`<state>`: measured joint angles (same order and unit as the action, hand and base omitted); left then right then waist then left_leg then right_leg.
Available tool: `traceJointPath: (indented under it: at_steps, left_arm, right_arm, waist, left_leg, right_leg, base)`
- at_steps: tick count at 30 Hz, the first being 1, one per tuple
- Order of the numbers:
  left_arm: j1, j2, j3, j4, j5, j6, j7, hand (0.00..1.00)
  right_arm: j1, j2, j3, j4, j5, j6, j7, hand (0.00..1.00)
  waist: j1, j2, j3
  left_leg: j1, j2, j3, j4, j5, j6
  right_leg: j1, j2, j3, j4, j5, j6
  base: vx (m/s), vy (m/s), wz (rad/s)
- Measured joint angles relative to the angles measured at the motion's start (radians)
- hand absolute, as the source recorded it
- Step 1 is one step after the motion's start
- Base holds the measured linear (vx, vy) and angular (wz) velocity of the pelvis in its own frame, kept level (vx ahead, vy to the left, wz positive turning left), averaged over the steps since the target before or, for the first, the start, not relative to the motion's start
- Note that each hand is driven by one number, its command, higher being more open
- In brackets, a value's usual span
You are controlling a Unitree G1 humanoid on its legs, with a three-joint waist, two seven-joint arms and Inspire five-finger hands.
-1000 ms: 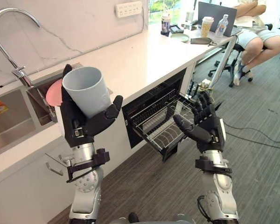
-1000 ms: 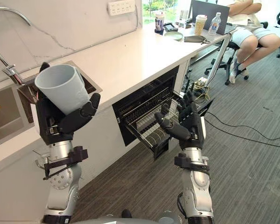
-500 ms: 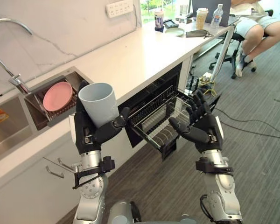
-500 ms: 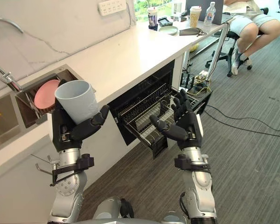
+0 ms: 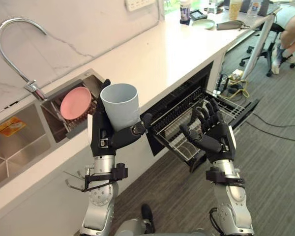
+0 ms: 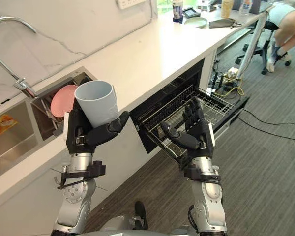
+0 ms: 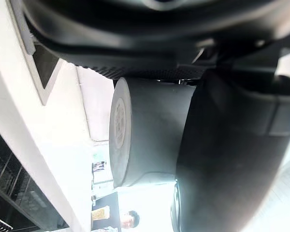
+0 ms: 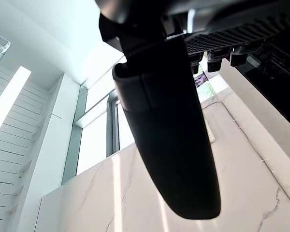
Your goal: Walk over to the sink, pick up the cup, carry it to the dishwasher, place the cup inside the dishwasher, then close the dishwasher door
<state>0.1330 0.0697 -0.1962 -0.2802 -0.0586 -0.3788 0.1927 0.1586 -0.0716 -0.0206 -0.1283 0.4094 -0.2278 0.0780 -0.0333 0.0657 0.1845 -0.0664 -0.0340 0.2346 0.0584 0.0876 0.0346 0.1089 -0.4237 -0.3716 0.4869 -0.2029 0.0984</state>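
My left hand (image 5: 104, 138) is shut on a pale grey cup (image 5: 121, 104), held upright and mouth up at chest height in front of the counter edge. The left wrist view shows the cup (image 7: 145, 130) from below, with the thumb (image 7: 232, 159) curled across its side. The dishwasher (image 5: 184, 105) sits under the counter with its door (image 5: 238, 115) dropped open and a wire rack (image 5: 191, 129) pulled out. My right hand (image 5: 214, 137) hangs open and empty in front of the rack, fingers spread, and its thumb (image 8: 166, 145) shows in the right wrist view.
A steel sink (image 5: 19, 147) with a curved tap (image 5: 12, 42) lies at the left, and a pink plate (image 5: 74, 102) stands in a drainer beside it. The white counter (image 5: 172, 49) runs to the back right, with drinks and a dish on its far end. A seated person (image 5: 290, 19) is at the far right.
The camera has shifted, bringing more of the sink into view and pushing the seated person toward the edge. The cup stays in my left hand, and the right hand stays open.
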Motion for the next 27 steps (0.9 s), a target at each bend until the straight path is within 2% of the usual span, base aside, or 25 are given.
traceJointPath:
  at_steps: [1, 2, 3, 4, 5, 6, 7, 8, 9, 10, 11, 12, 13, 14, 18, 20, 23, 27]
  left_arm:
    - [-0.001, 0.005, -0.005, -0.002, 0.0, 0.0, -0.005, 0.0]
    - [-0.001, 0.009, -0.004, -0.002, 0.0, 0.001, -0.005, 0.0]
    - [-0.001, 0.019, 0.002, -0.002, 0.0, 0.002, 0.0, 0.0]
    - [0.0, 0.024, 0.004, -0.002, 0.0, 0.002, 0.015, 0.0]
    - [0.0, 0.029, 0.008, -0.001, 0.0, 0.002, 0.027, 0.0]
    - [-0.002, 0.03, 0.019, -0.001, 0.0, 0.002, 0.047, 0.0]
    - [-0.008, 0.03, 0.032, 0.001, 0.0, 0.001, 0.068, 0.0]
    - [-0.01, 0.032, 0.037, 0.001, 0.0, 0.001, 0.076, 0.0]
    - [-0.011, 0.036, 0.044, 0.002, -0.001, -0.001, 0.09, 0.0]
    - [-0.011, 0.042, 0.06, 0.004, -0.004, -0.007, 0.092, 0.0]
    - [-0.011, 0.048, 0.071, 0.004, -0.01, -0.017, 0.092, 0.0]
    - [-0.013, 0.054, 0.077, 0.004, -0.014, -0.025, 0.092, 0.0]
    - [-0.012, 0.044, 0.077, 0.006, -0.022, -0.029, 0.092, 0.0]
    - [-0.012, 0.011, 0.065, 0.004, -0.021, -0.036, 0.089, 0.0]
    - [-0.036, -0.001, -0.006, 0.0, -0.016, -0.037, 0.053, 0.0]
    - [-0.054, 0.0, -0.011, 0.0, 0.003, -0.033, 0.041, 0.0]
    - [-0.082, 0.012, -0.007, 0.001, 0.003, -0.032, 0.042, 0.0]
    - [-0.12, 0.027, -0.006, 0.031, 0.046, -0.013, 0.068, 0.0]
  right_arm:
    - [0.001, 0.005, 0.003, 0.0, -0.001, 0.0, -0.005, 1.0]
    - [0.001, 0.009, 0.006, 0.001, -0.001, 0.0, -0.004, 1.0]
    - [0.0, 0.014, 0.01, 0.003, -0.001, 0.0, -0.002, 1.0]
    - [0.0, 0.022, 0.013, 0.009, -0.001, 0.0, 0.005, 1.0]
    - [-0.002, 0.023, 0.018, 0.015, -0.001, 0.0, 0.01, 1.0]
    - [-0.007, 0.023, 0.03, 0.026, -0.003, 0.0, 0.019, 1.0]
    - [-0.007, 0.024, 0.03, 0.035, -0.006, 0.0, 0.026, 1.0]
    - [-0.006, 0.024, 0.028, 0.036, -0.01, 0.0, 0.026, 1.0]
    - [-0.006, 0.022, 0.027, 0.035, -0.01, -0.001, 0.026, 1.0]
    - [-0.006, 0.02, 0.027, 0.035, -0.01, -0.007, 0.023, 1.0]
    - [-0.007, 0.023, 0.03, 0.034, -0.011, -0.01, 0.019, 1.0]
    - [-0.007, 0.027, 0.031, 0.032, -0.011, -0.012, 0.015, 1.0]
    - [-0.008, 0.022, 0.028, 0.029, -0.01, -0.014, 0.006, 1.0]
    - [-0.01, 0.009, 0.025, 0.024, -0.01, -0.016, -0.015, 1.0]
    - [-0.008, 0.011, 0.004, -0.011, -0.009, -0.017, -0.046, 1.0]
    - [-0.008, 0.012, -0.016, -0.047, -0.008, -0.031, -0.048, 1.0]
    - [-0.006, 0.011, -0.053, -0.088, 0.015, -0.053, -0.04, 1.0]
    - [-0.008, 0.002, -0.093, -0.114, 0.17, -0.056, 0.073, 1.0]
  waist:
    - [0.001, -0.005, -0.002]
    - [0.003, -0.01, -0.006]
    - [0.005, -0.015, -0.014]
    - [0.001, -0.021, -0.017]
    - [0.001, -0.024, -0.018]
    - [-0.002, -0.023, -0.018]
    - [-0.006, -0.023, -0.018]
    - [-0.007, -0.023, -0.018]
    - [-0.006, -0.025, -0.019]
    - [-0.005, -0.038, -0.026]
    - [0.0, -0.056, -0.036]
    - [0.003, -0.074, -0.042]
    - [0.01, -0.074, -0.049]
    - [0.02, -0.049, -0.06]
    - [0.009, -0.039, -0.065]
    - [-0.01, -0.039, -0.065]
    - [-0.015, -0.038, -0.066]
    - [-0.015, -0.038, -0.066]
  left_leg:
    - [0.013, -0.001, -0.005, -0.006, -0.008, 0.008]
    - [0.02, -0.003, -0.005, -0.013, -0.011, 0.011]
    - [0.038, -0.006, -0.005, -0.033, -0.013, 0.016]
    - [0.053, 0.002, -0.007, -0.047, -0.017, 0.028]
    - [0.054, 0.011, -0.008, -0.045, -0.019, 0.034]
    - [0.056, 0.03, -0.016, -0.043, -0.029, 0.032]
    - [0.058, 0.047, -0.027, -0.04, -0.035, 0.025]
    - [0.06, 0.054, -0.034, -0.036, -0.039, 0.02]
    - [0.061, 0.062, -0.043, -0.024, -0.045, 0.011]
    - [0.06, 0.065, -0.059, -0.004, -0.048, -0.017]
    - [0.06, 0.058, -0.067, -0.002, -0.051, -0.029]
    - [0.061, 0.047, -0.072, -0.004, -0.054, -0.039]
    - [0.065, 0.049, -0.075, -0.01, -0.054, -0.054]
    - [0.065, 0.074, -0.075, -0.028, -0.043, -0.075]
    - [0.123, 0.134, -0.051, -0.095, -0.021, -0.111]
    - [0.137, 0.137, -0.036, -0.106, -0.021, -0.112]
    - [0.164, 0.133, -0.005, -0.126, -0.021, -0.112]
    - [0.188, 0.125, 0.012, -0.144, -0.019, -0.109]
  right_leg:
    - [-0.062, -0.018, 0.041, 0.115, 0.041, -0.059]
    - [-0.086, -0.026, 0.055, 0.158, 0.067, -0.078]
    - [-0.122, -0.04, 0.071, 0.22, 0.122, -0.081]
    - [-0.14, -0.043, 0.078, 0.241, 0.121, -0.074]
    - [-0.143, -0.033, 0.082, 0.219, 0.079, -0.062]
    - [-0.155, -0.001, 0.085, 0.168, 0.017, -0.042]
    - [-0.163, 0.03, 0.101, 0.106, -0.005, -0.018]
    - [-0.163, 0.043, 0.109, 0.07, -0.006, -0.014]
    - [-0.162, 0.059, 0.122, 0.013, -0.006, -0.013]
    - [-0.156, 0.08, 0.129, -0.094, 0.026, 0.004]
    - [-0.157, 0.087, 0.131, -0.157, 0.101, 0.007]
    - [-0.16, 0.086, 0.126, -0.18, 0.137, 0.026]
    - [-0.137, 0.088, 0.118, -0.204, 0.117, 0.064]
    - [-0.119, 0.126, 0.105, -0.257, 0.12, 0.07]
    - [-0.08, 0.195, 0.113, -0.316, 0.137, 0.043]
    - [-0.074, 0.205, 0.125, -0.329, 0.142, 0.039]
    - [-0.072, 0.206, 0.155, -0.338, 0.15, 0.042]
    - [-0.059, 0.205, 0.172, -0.359, 0.163, 0.046]
  base:
    - [0.11, 0.112, 0.26]
    - [0.15, 0.078, 0.05]
    - [0.19, 0.043, -0.03]
    - [0.23, 0.028, -0.04]
    - [0.18, 0.002, -0.03]
    - [0.19, -0.032, 0.08]
    - [0.14, -0.046, 0.16]
    - [0.14, -0.062, 0.27]
    - [0.13, -0.143, 0.35]
    - [0.12, -0.177, 0.37]
    - [0.12, -0.212, 0.35]
    - [0.1, -0.238, 0.2]
    - [0.11, -0.286, 0.08]
    - [0.12, -0.29, 0.0]
    - [0.09, -0.145, -0.22]
    - [0.04, -0.035, -0.29]
    - [0.01, 0.026, -0.3]
    - [-0.01, 0.037, -0.12]
